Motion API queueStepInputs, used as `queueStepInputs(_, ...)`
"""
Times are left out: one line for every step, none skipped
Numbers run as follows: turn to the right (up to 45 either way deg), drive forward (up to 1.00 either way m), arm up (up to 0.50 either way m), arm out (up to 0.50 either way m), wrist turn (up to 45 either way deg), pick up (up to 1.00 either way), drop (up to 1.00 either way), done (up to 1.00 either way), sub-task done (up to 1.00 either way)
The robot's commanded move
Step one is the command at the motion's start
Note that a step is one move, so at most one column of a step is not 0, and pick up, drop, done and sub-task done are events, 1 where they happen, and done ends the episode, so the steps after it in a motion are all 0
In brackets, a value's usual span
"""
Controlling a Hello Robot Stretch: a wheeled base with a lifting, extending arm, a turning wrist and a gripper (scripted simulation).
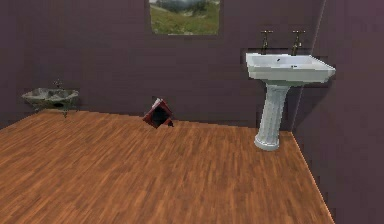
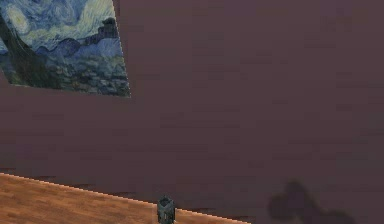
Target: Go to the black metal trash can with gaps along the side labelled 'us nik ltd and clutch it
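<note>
approach step: drive toward dark tilted object (image 1: 157, 112) at 12 o'clock, likely the can; cannot tell gripper (image 2: 165, 210) hold.

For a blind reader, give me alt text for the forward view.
A small dark object with red on it lies tipped on the wood floor by a purple wall. A white pedestal sink stands right, a grey basin left.

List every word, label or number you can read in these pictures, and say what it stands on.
No text can be read.
Small dark tilted object: label, if any, too small to read.
Small dark upright object: likewise.
Swirling blue painting: no lettering.
</note>
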Motion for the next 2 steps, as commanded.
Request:
queueStepInputs(0.0,0.0,0.0,0.0,0.0,1.0,0.0,0.0,0.0)
queueStepInputs(0.0,0.0,0.1,0.0,0.0,0.0,0.0,0.0,0.0)
